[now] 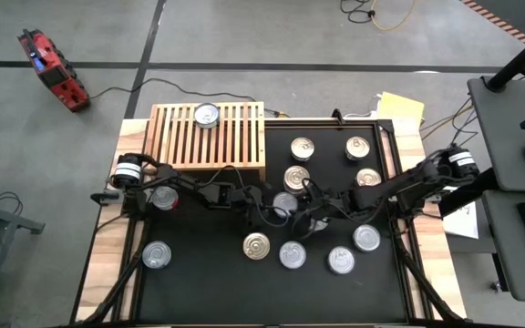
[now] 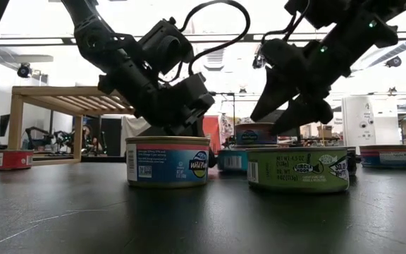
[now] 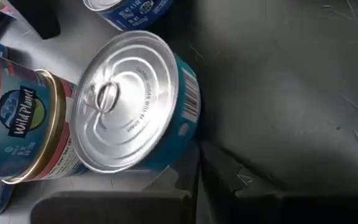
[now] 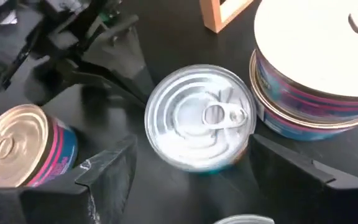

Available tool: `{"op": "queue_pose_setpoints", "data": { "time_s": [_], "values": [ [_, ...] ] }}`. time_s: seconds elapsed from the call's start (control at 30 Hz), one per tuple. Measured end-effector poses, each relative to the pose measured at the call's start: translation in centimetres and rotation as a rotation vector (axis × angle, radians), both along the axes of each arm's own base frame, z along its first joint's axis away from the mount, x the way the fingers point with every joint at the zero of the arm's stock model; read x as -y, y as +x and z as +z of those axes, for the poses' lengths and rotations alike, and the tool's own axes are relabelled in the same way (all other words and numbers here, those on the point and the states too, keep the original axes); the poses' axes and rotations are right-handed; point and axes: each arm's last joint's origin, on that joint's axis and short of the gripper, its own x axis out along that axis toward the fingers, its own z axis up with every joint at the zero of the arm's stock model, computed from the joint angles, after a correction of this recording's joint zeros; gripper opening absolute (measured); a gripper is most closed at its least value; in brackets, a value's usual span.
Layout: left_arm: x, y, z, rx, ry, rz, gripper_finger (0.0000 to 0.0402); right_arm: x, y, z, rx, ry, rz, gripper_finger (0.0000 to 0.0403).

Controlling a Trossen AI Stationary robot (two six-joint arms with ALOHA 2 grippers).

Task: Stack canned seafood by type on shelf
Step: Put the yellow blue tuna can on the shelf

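A silver-lidded can (image 4: 197, 118) with a teal label stands upright on the black mat (image 1: 208, 282), mid-table. My right gripper (image 4: 191, 165) is open, one finger on either side of this can with gaps between. My left gripper (image 3: 194, 180) is shut, its tip close to the same can (image 3: 129, 102) on its left side. The light-wood shelf (image 1: 208, 150) stands at the far left, with one can (image 1: 206, 115) on its slats. Several more cans stand about the mat. My left gripper's shut fingertips (image 4: 138, 90) come slanting down from the table's left, right up to the side wall (image 3: 166, 165) of the silver-lidded can. Whether they touch it, I cannot tell. The can stands flat on the mat.
A stack of two cans (image 4: 316, 93) stands just beyond the middle can, toward the shelf's corner (image 4: 222, 15). A gold-lidded can (image 4: 17, 143) is on its near side. Just on the near side of my grippers stand a blue can (image 2: 168, 161) and a green one (image 2: 298, 169).
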Motion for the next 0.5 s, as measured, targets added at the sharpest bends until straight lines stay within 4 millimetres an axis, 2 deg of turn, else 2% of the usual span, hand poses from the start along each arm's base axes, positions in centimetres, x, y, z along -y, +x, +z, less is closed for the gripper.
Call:
{"op": "queue_pose_setpoints", "data": {
  "time_s": [0.23, 0.5],
  "values": [
    [0.2, 0.0, 0.4, 0.011, -0.003, -0.001, 0.0, 0.2, 0.0, -0.2, -0.011, 0.018, -0.018, 0.0287],
    [0.3, 0.6, 3.0, 0.132, -0.024, 0.013, 0.0, 0.2, -0.1, 0.1, -0.004, 0.018, -0.012, 0.0286]
  ]
}}
